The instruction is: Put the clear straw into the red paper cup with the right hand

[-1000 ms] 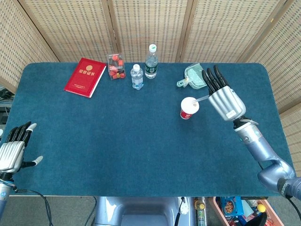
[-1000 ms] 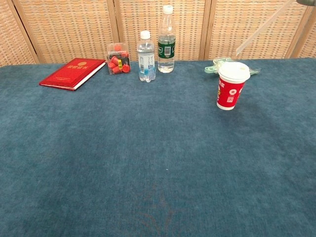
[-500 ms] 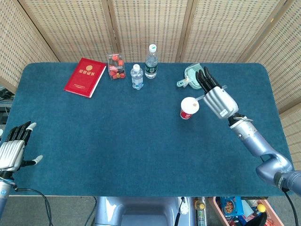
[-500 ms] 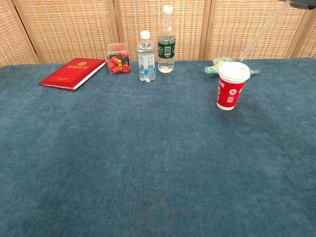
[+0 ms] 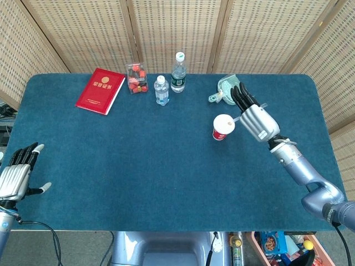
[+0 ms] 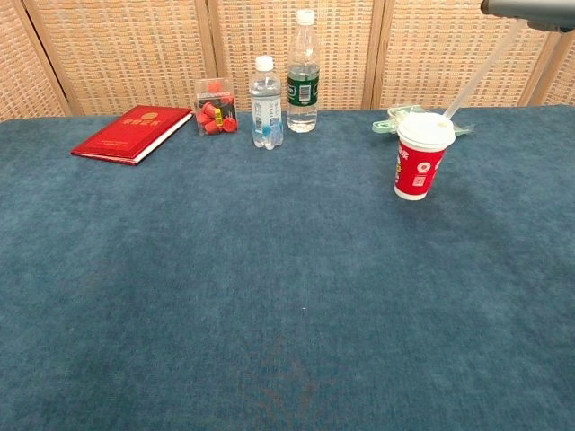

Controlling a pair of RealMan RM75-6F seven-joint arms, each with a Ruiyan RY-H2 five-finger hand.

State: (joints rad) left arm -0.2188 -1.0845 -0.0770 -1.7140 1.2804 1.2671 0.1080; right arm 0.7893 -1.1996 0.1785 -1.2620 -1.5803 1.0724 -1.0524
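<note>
Now clear straw [image 6: 478,75] tilted, lower end cupward

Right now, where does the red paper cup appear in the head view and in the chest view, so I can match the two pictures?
Head view: the red paper cup stands right of centre, just left of the right robot hand.
Chest view: the cup is upper right, on the blue table.
Shared landmark: the pale green item just behind the cup.
</note>
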